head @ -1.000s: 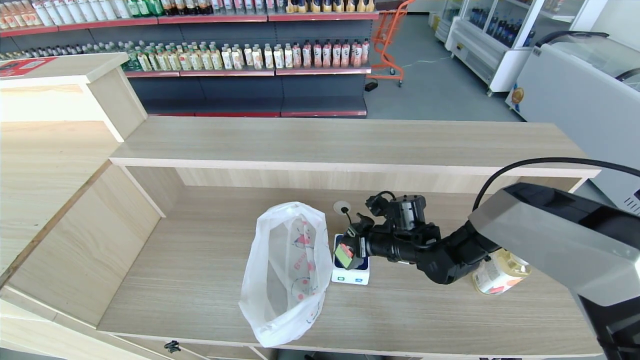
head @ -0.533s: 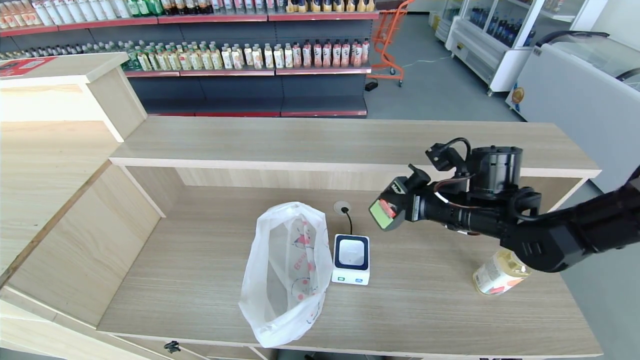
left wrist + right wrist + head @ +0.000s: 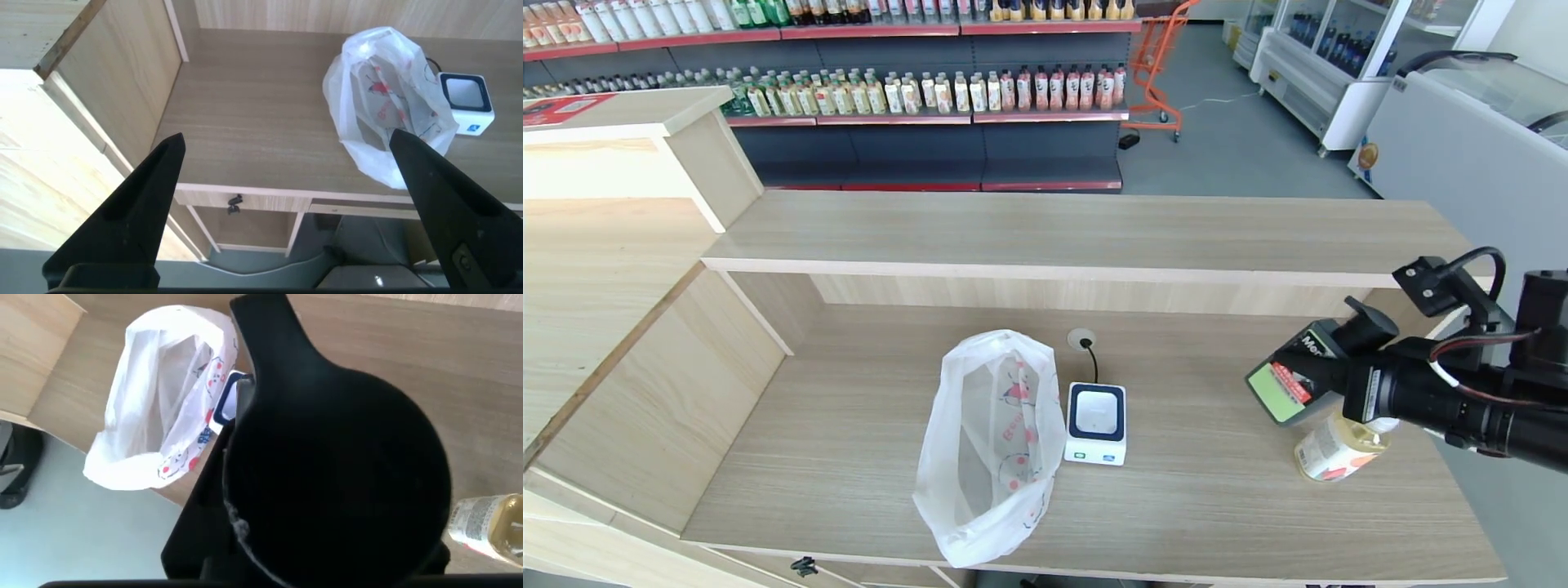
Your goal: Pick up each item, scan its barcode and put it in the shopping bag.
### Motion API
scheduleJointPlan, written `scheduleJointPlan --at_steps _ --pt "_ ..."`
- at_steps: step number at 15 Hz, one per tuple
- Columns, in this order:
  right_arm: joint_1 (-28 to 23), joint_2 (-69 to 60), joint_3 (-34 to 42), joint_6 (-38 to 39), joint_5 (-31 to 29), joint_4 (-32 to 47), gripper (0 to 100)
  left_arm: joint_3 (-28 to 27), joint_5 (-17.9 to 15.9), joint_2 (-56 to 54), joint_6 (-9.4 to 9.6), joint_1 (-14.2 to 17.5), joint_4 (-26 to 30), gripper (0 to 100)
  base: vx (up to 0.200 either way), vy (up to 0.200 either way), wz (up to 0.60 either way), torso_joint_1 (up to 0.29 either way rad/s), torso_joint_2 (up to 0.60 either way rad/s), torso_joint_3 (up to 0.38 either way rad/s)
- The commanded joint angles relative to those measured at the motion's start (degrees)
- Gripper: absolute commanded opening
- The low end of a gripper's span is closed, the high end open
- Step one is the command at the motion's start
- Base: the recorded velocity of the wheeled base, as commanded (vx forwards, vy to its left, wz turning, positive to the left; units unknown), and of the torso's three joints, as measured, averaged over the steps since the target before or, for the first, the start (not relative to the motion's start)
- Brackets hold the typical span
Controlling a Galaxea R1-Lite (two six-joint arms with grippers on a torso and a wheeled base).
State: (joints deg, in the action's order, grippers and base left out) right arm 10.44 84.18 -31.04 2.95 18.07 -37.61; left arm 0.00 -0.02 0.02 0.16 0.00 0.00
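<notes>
1. Jaws of the right gripper [image 3: 1331, 367] are clamped on a small green-labelled pump bottle, held in the air over the counter's [image 3: 1217, 490] right end, just above a bottle [image 3: 1339, 447].
2. Jaws of the left gripper [image 3: 286, 139] are spread wide with nothing between them.
3. Well apart from the pump bottle, the scanner [image 3: 1097, 423] stands just beside the shopping bag [image 3: 992, 441].
4. Likely best: carry the pump bottle level, show its code to the scanner window, then lower it well inside the bag's mouth before letting go, since the thin plastic may fold.

The right arm lies level at the right, its hand [image 3: 1319, 367] clamped on a small pump bottle, while the left hand [image 3: 286, 140] hangs with fingers spread.
</notes>
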Motion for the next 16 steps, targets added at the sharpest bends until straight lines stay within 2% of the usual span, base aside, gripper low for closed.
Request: scheduleJointPlan --at_steps 1,4,7,11,13,14,16 --pt "-0.2 -5.5 1.2 0.0 0.0 2.2 0 0.0 0.0 0.0 0.02 0.0 0.0 100 0.0 0.2 0.0 -0.002 0.0 -0.002" --pt "0.4 -7.1 -1.1 0.2 0.3 9.4 0 0.0 0.0 0.0 0.02 0.0 0.0 100 0.0 0.2 0.0 0.001 0.0 0.007" --pt "3.9 -3.1 -3.8 4.1 0.2 9.6 0 0.0 0.0 0.0 -0.16 0.0 0.0 100 0.0 0.2 0.0 0.007 0.01 -0.001" --pt "7.8 9.6 -11.6 4.3 -0.7 9.2 0 0.0 0.0 0.0 -0.16 0.0 0.0 100 0.0 0.0 0.0 0.0 0.0 0.0" --pt "11.4 15.9 -15.0 4.5 -6.7 9.1 0 0.0 0.0 0.0 -0.07 0.0 0.0 100 0.0 0.0 0.0 0.0 0.0 0.0" --pt "11.4 15.9 -15.0 4.5 -6.7 9.1 0 0.0 0.0 0.0 -0.07 0.0 0.0 100 0.0 0.0 0.0 0.0 0.0 0.0" --pt "15.8 24.3 -18.0 4.4 -9.5 5.5 0 0.0 0.0 0.0 -0.16 0.0 0.0 100 0.0 0.0 0.0 0.0 0.0 0.0"
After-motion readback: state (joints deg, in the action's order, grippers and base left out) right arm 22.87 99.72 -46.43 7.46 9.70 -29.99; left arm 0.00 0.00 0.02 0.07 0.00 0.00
